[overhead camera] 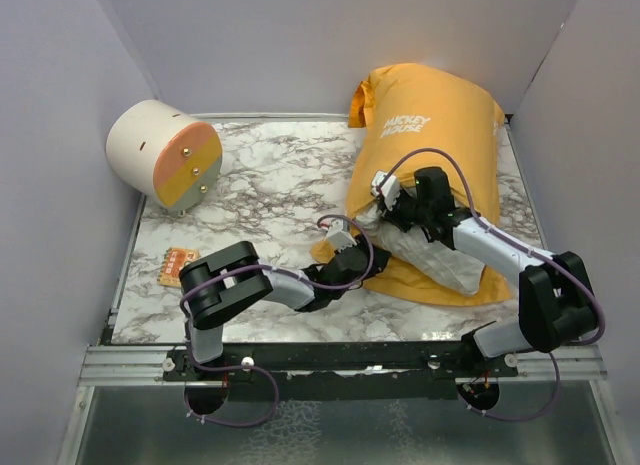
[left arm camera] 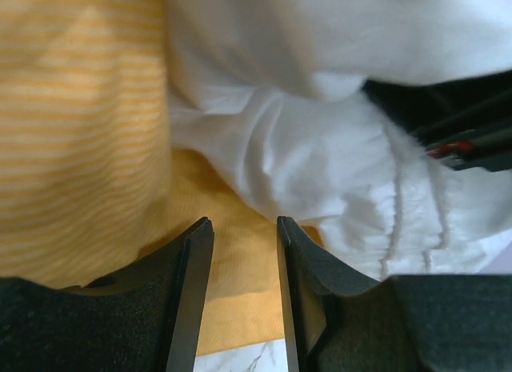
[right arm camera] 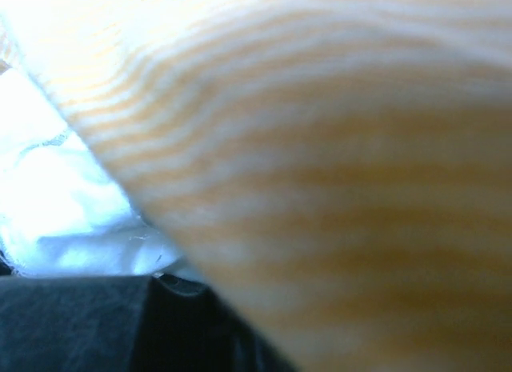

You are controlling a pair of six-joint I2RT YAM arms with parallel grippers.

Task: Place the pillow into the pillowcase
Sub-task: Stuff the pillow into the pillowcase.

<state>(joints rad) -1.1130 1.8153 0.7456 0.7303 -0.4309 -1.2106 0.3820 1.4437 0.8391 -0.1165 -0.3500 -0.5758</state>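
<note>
The pillowcase (overhead camera: 440,135) is showing thin, matt, finely striped orange cloth; the pillow (left arm camera: 304,148) is looking soft, white and puckered; the table (overhead camera: 280,180) is looking like smooth marble.

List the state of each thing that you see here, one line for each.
pillow: mostly inside the pillowcase, near end sticking out
pillowcase: stuffed, lettering up, near end open
left gripper: open, empty, by the pillowcase mouth
right gripper: shut, at the mouth; what it grips is hidden
cylinder: lying on its side
small card: flat on the table
</note>
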